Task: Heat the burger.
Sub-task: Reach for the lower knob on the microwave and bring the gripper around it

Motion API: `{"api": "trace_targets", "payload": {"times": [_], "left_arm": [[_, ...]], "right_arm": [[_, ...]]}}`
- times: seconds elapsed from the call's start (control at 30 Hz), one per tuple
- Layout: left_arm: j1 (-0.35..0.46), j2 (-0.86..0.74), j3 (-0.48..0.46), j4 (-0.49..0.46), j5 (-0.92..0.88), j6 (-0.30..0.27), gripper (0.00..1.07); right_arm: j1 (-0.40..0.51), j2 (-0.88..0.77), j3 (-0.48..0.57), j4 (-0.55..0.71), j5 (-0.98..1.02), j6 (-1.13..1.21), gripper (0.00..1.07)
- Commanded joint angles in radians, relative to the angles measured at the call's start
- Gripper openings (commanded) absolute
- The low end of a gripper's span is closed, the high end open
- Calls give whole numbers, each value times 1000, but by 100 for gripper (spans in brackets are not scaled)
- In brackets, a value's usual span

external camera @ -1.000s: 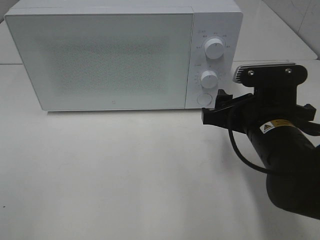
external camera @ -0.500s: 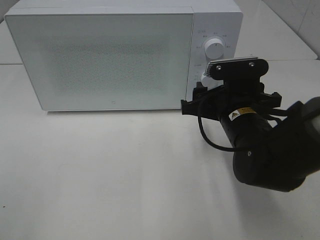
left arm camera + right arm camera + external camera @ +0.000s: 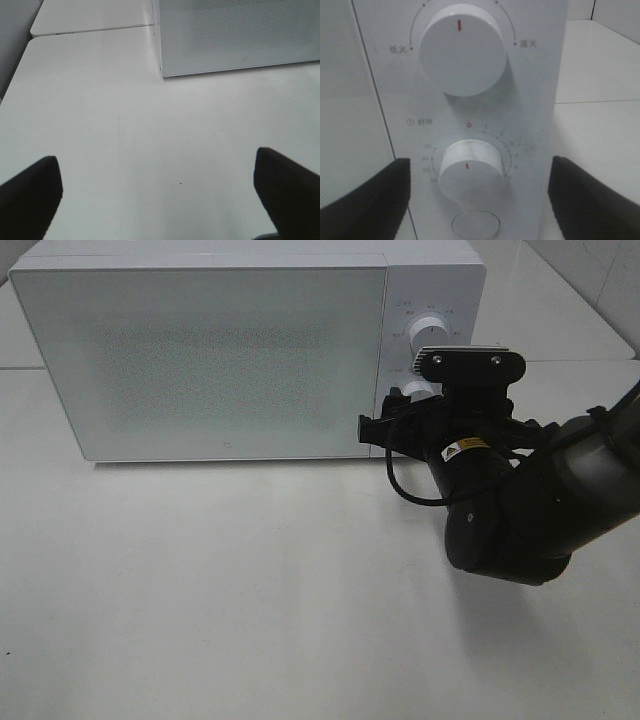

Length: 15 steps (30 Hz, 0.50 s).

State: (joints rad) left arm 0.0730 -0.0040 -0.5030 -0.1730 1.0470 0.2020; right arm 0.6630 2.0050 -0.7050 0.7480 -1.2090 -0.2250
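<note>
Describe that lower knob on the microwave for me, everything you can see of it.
The lower knob is a round, white, plastic-looking dial on the front of the microwave, between another knob above and a round button below. Printed numbers ring it; its short red mark points up toward a red 0. The right tool stands open, a finger either side, not touching it.

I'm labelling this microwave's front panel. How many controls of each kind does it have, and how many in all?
Knobs: 2, the upper knob and the lower knob
Push buttons: 1, the round button
Total: 3
</note>
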Motion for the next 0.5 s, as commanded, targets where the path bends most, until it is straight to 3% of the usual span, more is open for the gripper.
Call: {"api": "trace_targets", "payload": {"times": [0.03,0.5], "left_arm": [[1,-26,2,-8,-2,-1,98],[1,-26,2,-8,-2,-1,98]], "right_arm": [[-11,29,-28,-48,-31,8,74],[-46,74,-81,-86,0,0,74]]}}
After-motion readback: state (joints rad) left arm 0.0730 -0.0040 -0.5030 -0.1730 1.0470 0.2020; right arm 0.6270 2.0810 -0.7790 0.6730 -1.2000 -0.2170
